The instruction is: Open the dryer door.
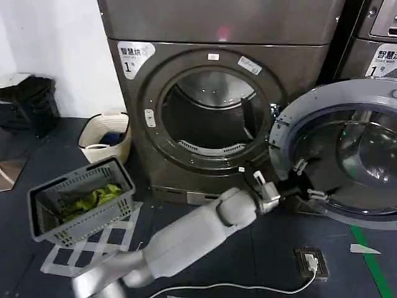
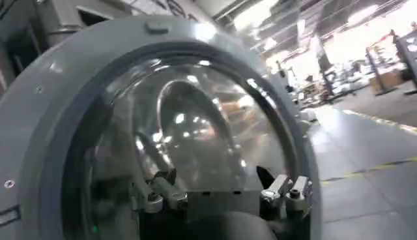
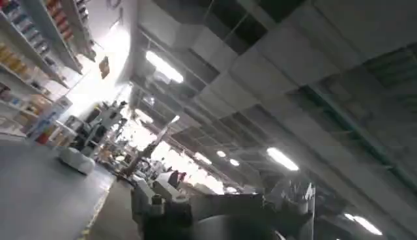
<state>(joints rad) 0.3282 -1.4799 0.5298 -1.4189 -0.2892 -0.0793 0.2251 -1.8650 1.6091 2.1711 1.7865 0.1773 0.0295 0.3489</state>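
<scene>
Dryer door (image 1: 291,118): matt grey plastic inner face, glossy glass

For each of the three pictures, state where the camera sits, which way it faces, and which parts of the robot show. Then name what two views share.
Head view: high on the robot, looking down at the open dryer door; left arm and left gripper show.
Left wrist view: faces the door's inner face; left gripper shows, open.
Right wrist view: tilted up at the ceiling; right gripper shows.
Shared: head and left wrist views both show the door.
</scene>
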